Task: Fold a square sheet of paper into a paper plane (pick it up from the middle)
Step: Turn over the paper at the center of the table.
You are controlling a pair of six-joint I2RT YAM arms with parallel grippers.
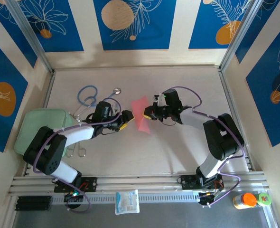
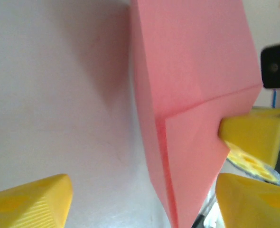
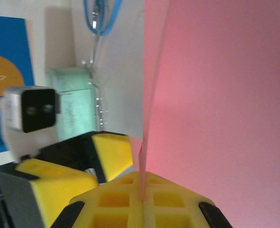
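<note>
Progress: square sheet of paper (image 1: 140,118) was creased and partly folded, no dart yet.
Right hand (image 1: 148,113): pinched the sheet's edge.
Left hand (image 1: 126,119): stood agape beside it.

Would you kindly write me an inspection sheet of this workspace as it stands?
Surface: pale table, no spills seen.
Job's things: pink paper, partly folded with visible creases, held up between the arms.
Clutter: blue stethoscope and green pad at left; white packet and orange-capped bottle at the near edge.
Grippers: right gripper shut on the paper's edge; left gripper open, close beside it.
Cables: purple cables loop along both arms.
Surroundings: blue leaf-print wall panels.
</note>
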